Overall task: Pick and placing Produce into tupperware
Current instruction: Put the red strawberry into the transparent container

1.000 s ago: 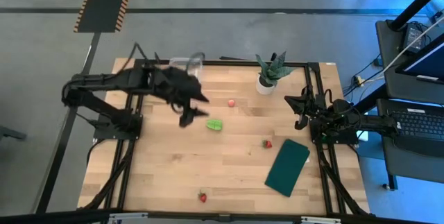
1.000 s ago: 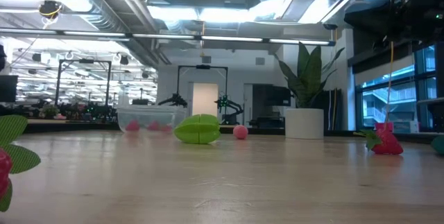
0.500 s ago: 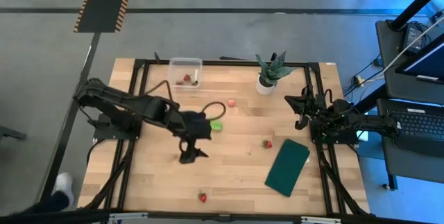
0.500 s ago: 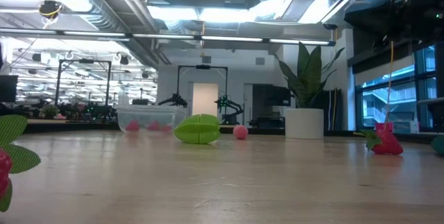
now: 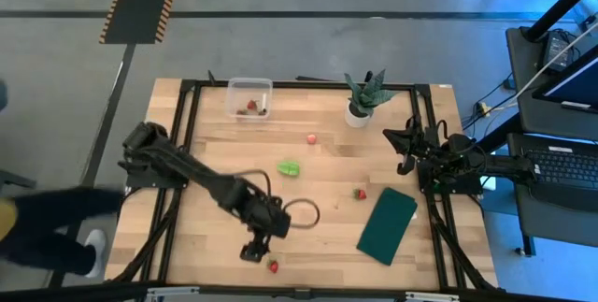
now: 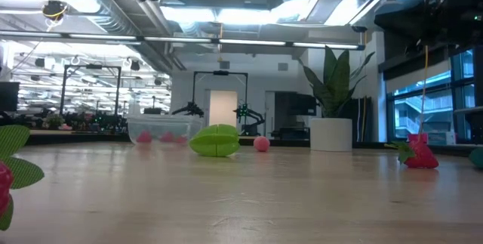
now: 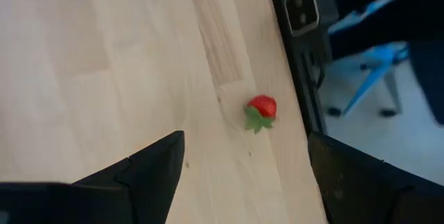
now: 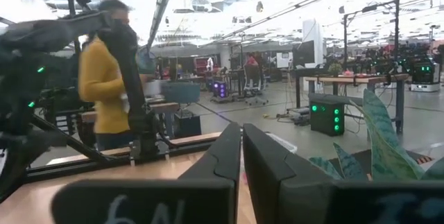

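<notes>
My left gripper (image 5: pixel 254 251) hangs open above the table near its front edge, touching nothing. A red strawberry (image 5: pixel 273 266) lies on the wood just beside it; in the left wrist view the strawberry (image 7: pixel 261 110) shows ahead, between the two open fingers (image 7: pixel 161 166). The green lumpy piece (image 5: pixel 289 167), the pink round fruit (image 5: pixel 311 138) and another strawberry (image 5: pixel 359 193) rest on the table. The clear tupperware (image 5: pixel 249 98) stands at the far edge with strawberries in it. My right gripper (image 8: pixel 241 135) is shut and parked at the table's right edge.
A potted spiky plant (image 5: pixel 363 102) stands at the far right. A flat dark green rectangle (image 5: pixel 387 224) lies at the near right. The black frame rail (image 7: pixel 295 64) runs along the front edge beside the strawberry. A person (image 5: pixel 47 220) passes left of the table.
My left gripper has swung from above the middle of the table toward the near edge and down, tipping to point more steeply downward, ending beside the front strawberry. A person has come into view at the table's left.
</notes>
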Controlling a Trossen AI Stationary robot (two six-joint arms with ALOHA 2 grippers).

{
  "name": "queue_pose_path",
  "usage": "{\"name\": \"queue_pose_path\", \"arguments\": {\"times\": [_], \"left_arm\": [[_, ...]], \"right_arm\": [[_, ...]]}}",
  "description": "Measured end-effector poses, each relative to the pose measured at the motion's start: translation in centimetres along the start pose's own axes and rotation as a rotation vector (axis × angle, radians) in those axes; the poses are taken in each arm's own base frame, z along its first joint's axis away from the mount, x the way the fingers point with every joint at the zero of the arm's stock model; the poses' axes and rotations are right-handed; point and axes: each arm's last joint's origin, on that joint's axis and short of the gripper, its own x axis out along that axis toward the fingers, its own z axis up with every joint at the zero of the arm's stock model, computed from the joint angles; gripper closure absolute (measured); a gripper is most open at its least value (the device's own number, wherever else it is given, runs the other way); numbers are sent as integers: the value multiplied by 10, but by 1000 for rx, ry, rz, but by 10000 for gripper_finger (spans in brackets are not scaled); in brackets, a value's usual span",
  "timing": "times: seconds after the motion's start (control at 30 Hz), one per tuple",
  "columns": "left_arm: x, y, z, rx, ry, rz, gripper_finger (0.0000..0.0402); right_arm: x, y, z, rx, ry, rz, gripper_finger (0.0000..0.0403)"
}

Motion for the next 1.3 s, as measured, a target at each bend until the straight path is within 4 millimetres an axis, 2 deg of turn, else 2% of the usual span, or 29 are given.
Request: {"name": "queue_pose_path", "arguments": {"times": [0.23,0.37,0.43,0.57,0.7,0.83,1.07,1.3], "left_arm": [[30,-25,-9,166,4,172,122],[43,-33,-13,221,46,188,130],[49,-38,-9,273,61,198,131],[51,-45,15,401,82,219,131],[62,-37,21,344,214,264,131],[61,-41,28,334,204,232,131],[62,-61,24,487,205,182,131],[90,-69,14,508,282,109,131]], "right_arm": [[0,0,-1,-1,9,0,381],[0,0,-2,-5,23,0,381],[0,0,-4,-7,37,0,381],[0,0,-6,14,64,-2,381],[0,0,-7,38,73,-2,381],[0,0,-7,35,73,-2,381],[0,0,-8,29,76,-1,381],[0,0,-9,19,87,-1,381]]}}
